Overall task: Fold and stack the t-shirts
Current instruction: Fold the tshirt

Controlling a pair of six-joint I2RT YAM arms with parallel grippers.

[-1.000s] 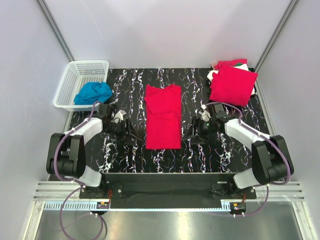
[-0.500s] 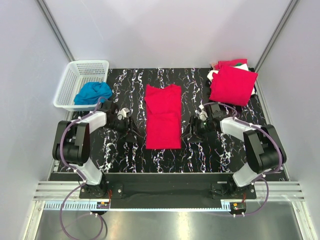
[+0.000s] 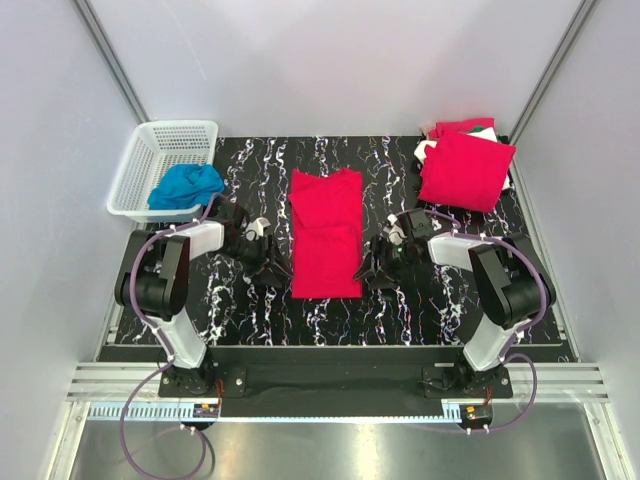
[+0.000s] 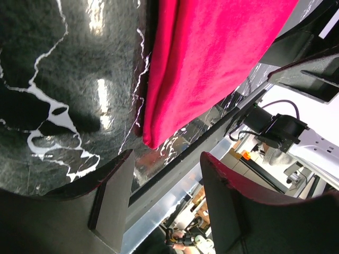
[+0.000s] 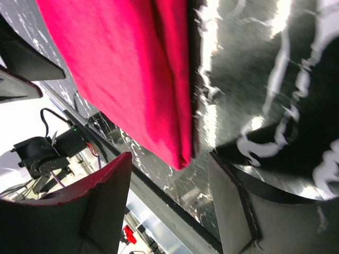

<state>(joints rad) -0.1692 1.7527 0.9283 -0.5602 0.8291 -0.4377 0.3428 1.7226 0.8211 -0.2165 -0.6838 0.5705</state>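
Red t-shirt (image 3: 326,235), a long folded strip on the bench (image 3: 240,310), looks soft, light and limp; left end effector (image 3: 274,268) and right end effector (image 3: 368,270) stand released beside its near corners, the likely grip points.

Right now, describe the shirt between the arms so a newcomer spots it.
Centre of the black white-veined table: a bright red cotton t-shirt folded into a long narrow strip, lying alone. The other red shirts sit stacked square in the far right corner.
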